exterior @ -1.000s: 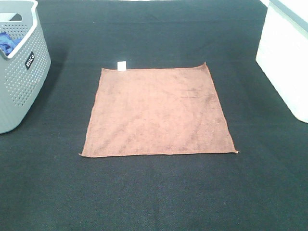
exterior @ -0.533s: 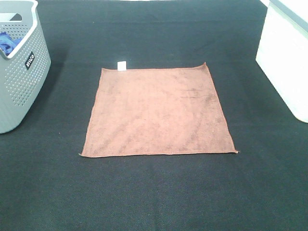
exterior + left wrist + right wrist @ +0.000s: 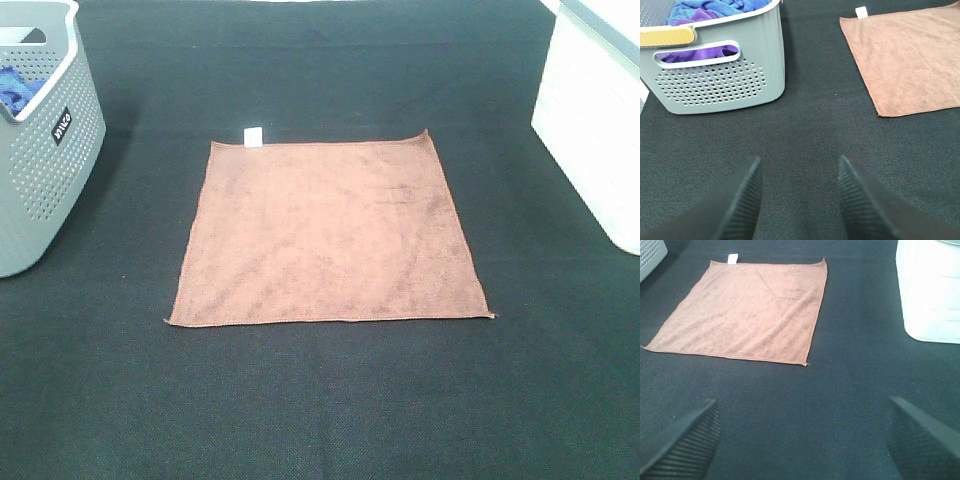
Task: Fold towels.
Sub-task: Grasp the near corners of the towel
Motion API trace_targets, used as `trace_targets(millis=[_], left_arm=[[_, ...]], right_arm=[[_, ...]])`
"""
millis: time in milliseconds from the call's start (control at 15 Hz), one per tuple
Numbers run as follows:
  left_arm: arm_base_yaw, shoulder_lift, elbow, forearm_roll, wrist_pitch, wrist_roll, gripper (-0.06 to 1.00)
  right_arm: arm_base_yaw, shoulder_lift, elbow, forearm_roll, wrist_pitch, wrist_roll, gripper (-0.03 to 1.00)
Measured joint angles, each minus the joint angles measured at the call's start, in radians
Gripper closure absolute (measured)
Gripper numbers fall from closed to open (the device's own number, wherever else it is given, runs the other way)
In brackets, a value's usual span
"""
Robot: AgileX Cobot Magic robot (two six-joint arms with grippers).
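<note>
Even overhead light, soft shadows; white bin (image 3: 930, 290) overexposed.

The towel (image 3: 330, 235) is reddish-brown with a white tag (image 3: 253, 135), the table (image 3: 320, 400) black, the hole-dotted basket (image 3: 50, 170) grey, the bin (image 3: 590, 130) white.

Jaws parted on left tool (image 3: 799, 170), wider on right tool (image 3: 801, 405).

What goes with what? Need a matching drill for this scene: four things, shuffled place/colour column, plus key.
Things:
1. towel
2. basket
3. bin
4. tag

Descriptions:
A. white, far right of the exterior view
B. grey, perforated, far left
C. reddish-brown, spread flat, centre
D. small, white, on the towel's far edge

Pairs: 1-C, 2-B, 3-A, 4-D
</note>
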Motion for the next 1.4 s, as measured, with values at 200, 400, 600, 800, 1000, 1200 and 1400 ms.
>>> trace_targets(millis=[200,400,600,800,1000,1200,1400], left_arm=[[0.000,0.000,0.000,0.000,0.000,0.000,0.48],[0.000,0.000,0.000,0.000,0.000,0.000,0.48],[0.000,0.000,0.000,0.000,0.000,0.000,0.48],[0.000,0.000,0.000,0.000,0.000,0.000,0.48],[0.000,0.000,0.000,0.000,0.000,0.000,0.48],[0.000,0.000,0.000,0.000,0.000,0.004,0.48],[0.000,0.000,0.000,0.000,0.000,0.005,0.48]], right_arm=[[0.000,0.000,0.000,0.000,0.000,0.000,0.13],[0.000,0.000,0.000,0.000,0.000,0.000,0.13],[0.000,0.000,0.000,0.000,0.000,0.000,0.13],[0.000,0.000,0.000,0.000,0.000,0.000,0.13],[0.000,0.000,0.000,0.000,0.000,0.000,0.13],[0.000,0.000,0.000,0.000,0.000,0.000,0.13],[0.000,0.000,0.000,0.000,0.000,0.000,0.13]])
